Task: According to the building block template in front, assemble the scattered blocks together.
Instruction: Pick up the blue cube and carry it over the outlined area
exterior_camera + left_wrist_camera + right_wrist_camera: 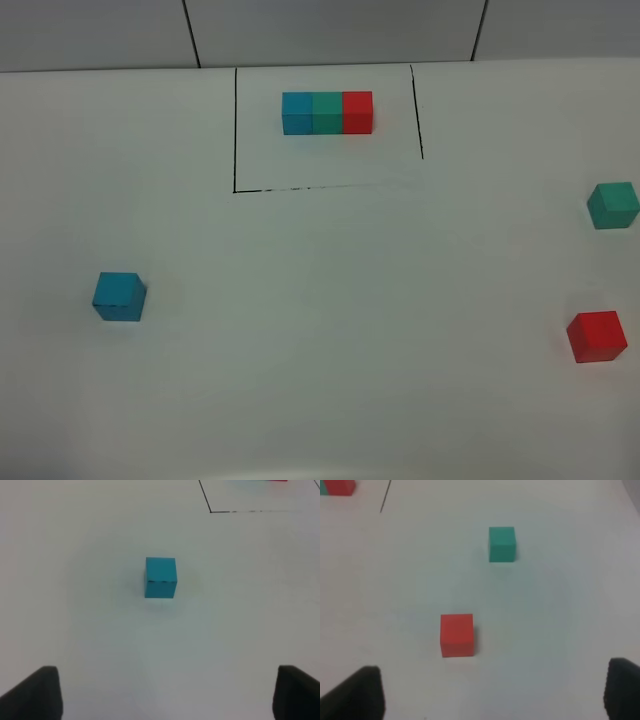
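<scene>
Nearest, the left fingers (32, 695) are spread wide and released, with nothing held; the right fingers (355, 695) are likewise released, with nothing between them. On the white counter (330, 330), a red cube (597, 336) is seen by the right edge, and a blue cube (120, 296) well apart at the left. Farther off on the right, a green cube (612, 205) is set. At the far middle, the template row (327, 112) of touching blue, green and red cubes is framed by a black outline (235, 130).
</scene>
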`<state>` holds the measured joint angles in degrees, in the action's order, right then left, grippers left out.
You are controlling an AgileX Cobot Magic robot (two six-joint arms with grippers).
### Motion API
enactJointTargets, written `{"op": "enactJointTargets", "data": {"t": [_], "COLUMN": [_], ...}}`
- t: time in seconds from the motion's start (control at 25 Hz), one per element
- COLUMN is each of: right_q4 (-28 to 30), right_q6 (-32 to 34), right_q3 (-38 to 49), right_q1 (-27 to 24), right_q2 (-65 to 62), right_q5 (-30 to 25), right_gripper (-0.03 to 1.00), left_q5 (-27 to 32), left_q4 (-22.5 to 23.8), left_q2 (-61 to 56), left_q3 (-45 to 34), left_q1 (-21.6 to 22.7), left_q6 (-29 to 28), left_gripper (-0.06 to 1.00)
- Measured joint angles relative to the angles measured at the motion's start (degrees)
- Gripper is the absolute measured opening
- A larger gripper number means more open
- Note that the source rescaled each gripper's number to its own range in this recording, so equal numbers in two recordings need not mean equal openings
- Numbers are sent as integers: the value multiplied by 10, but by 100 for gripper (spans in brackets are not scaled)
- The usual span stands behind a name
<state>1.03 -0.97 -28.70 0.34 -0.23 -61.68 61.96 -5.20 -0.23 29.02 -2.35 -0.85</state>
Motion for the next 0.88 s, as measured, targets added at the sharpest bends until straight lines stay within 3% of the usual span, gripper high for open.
{"op": "enactJointTargets", "data": {"t": [0.52, 0.88], "right_q4": [0, 0], "right_q6": [1, 1], "right_q3": [0, 0], "right_q1": [0, 0], "right_q2": [0, 0], "right_q5": [0, 0], "right_gripper": [84, 84], "left_q5": [0, -4], "left_q4": [1, 9], "left_q2": [0, 1], "left_q3": [0, 1], "left_q1": [0, 0], "left_q6": [0, 1], "left_gripper": [84, 84]}}
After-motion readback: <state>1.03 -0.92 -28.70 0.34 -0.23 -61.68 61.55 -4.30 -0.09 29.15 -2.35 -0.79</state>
